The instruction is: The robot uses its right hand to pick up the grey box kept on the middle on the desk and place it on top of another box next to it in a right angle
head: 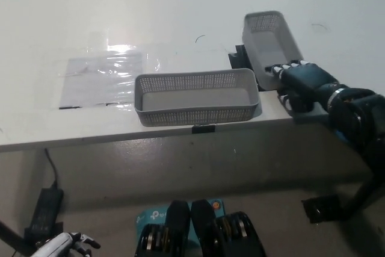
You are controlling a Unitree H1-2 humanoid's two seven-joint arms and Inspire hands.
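Fingers (pixel 281 69) of the black right hand (pixel 301 81) curled over the near end of the small grey box (pixel 271 43), apparently pinching its rim, though how firm the hold is cannot be told. Far end of that box tipped up, near end low at the worktop (pixel 180 4) edge, just right of the long grey box (pixel 197 95). Risks, as a judgement: an end-only hold on thin mesh wall, so likely to swing or slip once lifted; proximity to the worktop edge, so a drop could go to the floor; a swinging corner could nudge the long box off line. White left hand (pixel 63 246) resting low at lower left, uninvolved.
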